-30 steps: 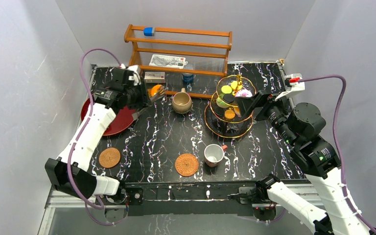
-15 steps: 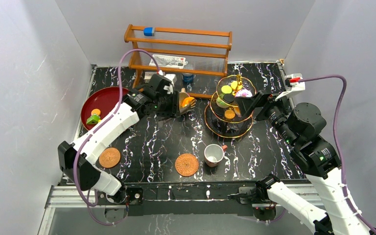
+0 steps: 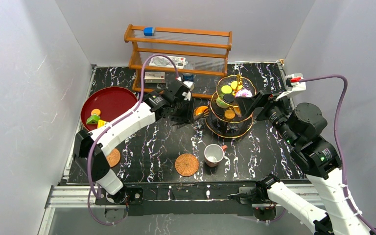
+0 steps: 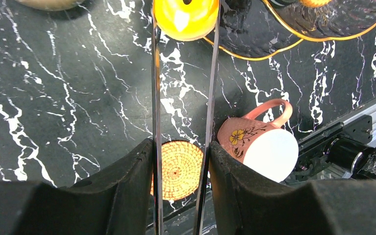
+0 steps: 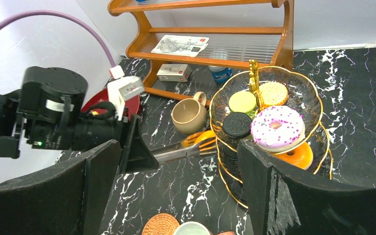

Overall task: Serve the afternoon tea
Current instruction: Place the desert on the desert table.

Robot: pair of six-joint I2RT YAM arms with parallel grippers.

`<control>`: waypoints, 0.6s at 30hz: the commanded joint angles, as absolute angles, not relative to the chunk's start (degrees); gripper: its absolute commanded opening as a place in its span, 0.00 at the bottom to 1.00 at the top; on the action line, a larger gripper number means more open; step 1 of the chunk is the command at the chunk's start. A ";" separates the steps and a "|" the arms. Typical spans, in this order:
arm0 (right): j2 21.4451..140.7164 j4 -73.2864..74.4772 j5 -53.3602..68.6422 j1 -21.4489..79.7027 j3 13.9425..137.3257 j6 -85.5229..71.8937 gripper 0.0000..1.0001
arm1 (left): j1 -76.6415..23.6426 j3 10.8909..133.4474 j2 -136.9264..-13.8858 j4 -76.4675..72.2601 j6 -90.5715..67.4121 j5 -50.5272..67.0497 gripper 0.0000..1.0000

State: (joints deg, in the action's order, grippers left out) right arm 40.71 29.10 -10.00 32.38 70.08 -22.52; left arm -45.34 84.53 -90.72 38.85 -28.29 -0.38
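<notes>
**Glossy orange pastry clamped at the rim of the glass stand**

The left gripper (image 4: 186,10) has its two thin, blade-like metal fingers pressed against a smooth, rounded orange pastry (image 5: 204,138). It holds the pastry over the black, white-veined marble table (image 3: 152,142), between the tan mug (image 5: 188,115) and the lowest dish of the tiered stand (image 5: 301,88), just beside that dish's gold rim. Whether pastry and rim touch cannot be told.

The stand is clear scalloped glass with gold edging and a gold centre post. Its top dish carries a pink doughnut (image 5: 276,127) with sprinkles, a dark sandwich biscuit (image 5: 236,125), a pale green disc (image 5: 242,101) and a ridged tan biscuit (image 5: 273,93).

The right gripper (image 3: 248,104) hangs beside the stand with its blocky black jaws spread wide and nothing between them.

Nearer the arms, the pink flowered cup (image 3: 214,154) with a pink loop handle stands just beside a round woven coaster (image 3: 186,164). A second coaster (image 3: 111,157) shows partly behind the left arm.
</notes>
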 commanded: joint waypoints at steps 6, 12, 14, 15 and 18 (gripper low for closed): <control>39.81 27.28 -11.02 32.54 72.24 -22.59 0.98 | -48.18 89.24 -93.81 37.31 -28.52 2.53 0.34; 39.81 26.99 -10.98 32.59 72.16 -22.59 0.99 | -49.38 90.08 -95.34 37.07 -28.65 3.36 0.34; 39.81 26.88 -10.82 32.56 72.07 -22.59 0.99 | -49.63 90.25 -95.61 36.82 -28.70 3.69 0.34; 39.89 26.89 -10.88 32.60 72.07 -22.59 0.99 | -49.72 90.22 -95.77 36.63 -28.73 4.01 0.34; 39.82 26.88 -10.76 32.53 72.07 -22.59 0.99 | -50.05 90.36 -96.43 36.21 -28.83 5.03 0.34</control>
State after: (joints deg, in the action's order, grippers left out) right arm 40.34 29.10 -10.37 32.38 70.08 -22.52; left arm -49.39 87.77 -95.81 38.13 -28.42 2.90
